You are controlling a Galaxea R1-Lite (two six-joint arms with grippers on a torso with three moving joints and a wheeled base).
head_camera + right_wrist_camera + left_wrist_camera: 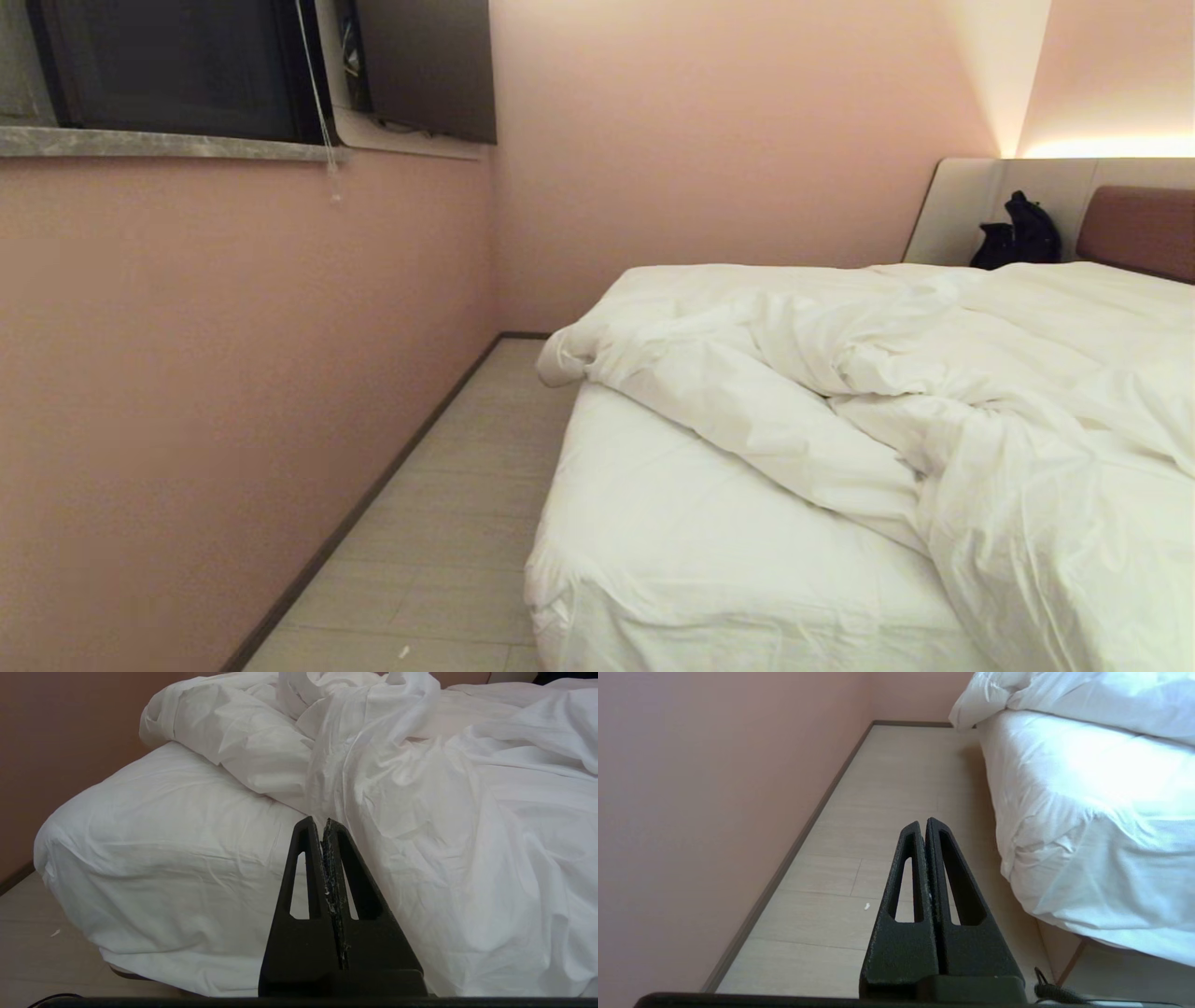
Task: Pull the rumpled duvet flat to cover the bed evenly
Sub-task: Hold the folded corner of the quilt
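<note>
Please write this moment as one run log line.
duvet: rumpled, near bed corner bare | left gripper: shut, empty | right gripper: shut, empty

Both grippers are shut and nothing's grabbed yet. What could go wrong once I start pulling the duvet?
The duvet is bunched diagonally, leaving the bed's near left corner bare; pulling one fold may only drag the heap sideways. The fitted sheet lies right under it, so the right gripper might pinch both layers.
</note>
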